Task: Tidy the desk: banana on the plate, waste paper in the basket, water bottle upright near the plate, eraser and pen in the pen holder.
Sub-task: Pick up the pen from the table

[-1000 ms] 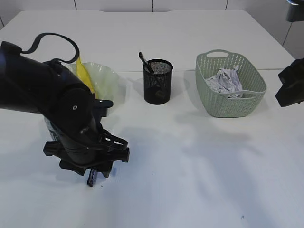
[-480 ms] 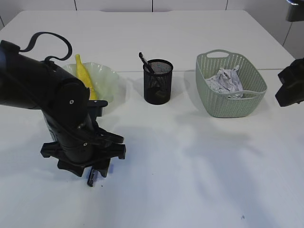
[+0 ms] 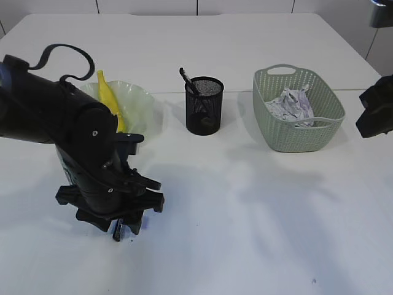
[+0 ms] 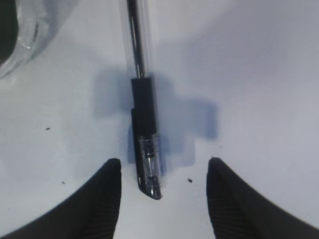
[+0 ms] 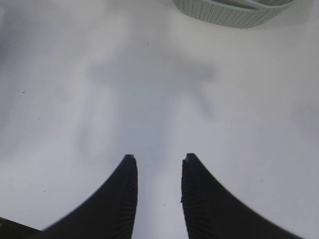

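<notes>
My left end effector (image 4: 160, 186) hangs low over the worktop (image 3: 258, 209), jaws spread and holding nothing, with the pen (image 4: 144, 114) lying flat between them. In the left wrist view its dark tip end sits in the gap, nearer my left-hand finger, touching neither; the clear barrel runs away from me toward the top of the frame. In the exterior view my arm covers nearly all of it, and only a dark end (image 3: 117, 232) pokes out below the wrist. The pen looks light, stiff and slick, a smooth plastic tube, so I judge it may roll or pivot once one finger touches first. The dark rubbery sleeve behind the tip seems the best place to pinch: more friction, and near where the jaws already straddle. A clear rounded thing at the corner of the wrist view is probably the water bottle (image 4: 22, 35); I cannot be sure. Banana (image 3: 109, 98) rests on the plate (image 3: 140, 101), crumpled paper (image 3: 295, 104) lies in the basket (image 3: 298, 138), the pen holder (image 3: 204, 106) stands between them. My right end effector (image 5: 158, 181) idles above bare worktop near the basket, fingers parted, holding nothing.
</notes>
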Available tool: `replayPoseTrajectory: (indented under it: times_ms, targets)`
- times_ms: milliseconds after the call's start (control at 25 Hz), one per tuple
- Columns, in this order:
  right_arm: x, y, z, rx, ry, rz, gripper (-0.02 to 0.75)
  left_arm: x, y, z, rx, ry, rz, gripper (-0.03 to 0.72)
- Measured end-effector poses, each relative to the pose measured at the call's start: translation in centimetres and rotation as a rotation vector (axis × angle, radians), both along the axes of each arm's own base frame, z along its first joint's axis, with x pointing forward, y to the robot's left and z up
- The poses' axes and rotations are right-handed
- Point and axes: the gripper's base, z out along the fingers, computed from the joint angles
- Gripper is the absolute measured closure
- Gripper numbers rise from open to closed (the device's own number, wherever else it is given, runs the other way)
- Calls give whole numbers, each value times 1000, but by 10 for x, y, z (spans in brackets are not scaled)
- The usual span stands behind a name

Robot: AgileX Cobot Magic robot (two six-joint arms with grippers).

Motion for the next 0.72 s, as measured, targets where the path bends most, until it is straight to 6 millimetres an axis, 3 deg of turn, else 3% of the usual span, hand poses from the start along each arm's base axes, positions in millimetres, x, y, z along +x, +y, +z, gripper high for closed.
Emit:
replayPoseTrajectory:
  times_ms: [240,720]
  targets:
    - [0,0,0,1,-4,0,499,-2,-2,-14,2,52,-10,308]
    - [0,0,0,1,-4,0,499,1,-4,-15,-18,24,-18,308]
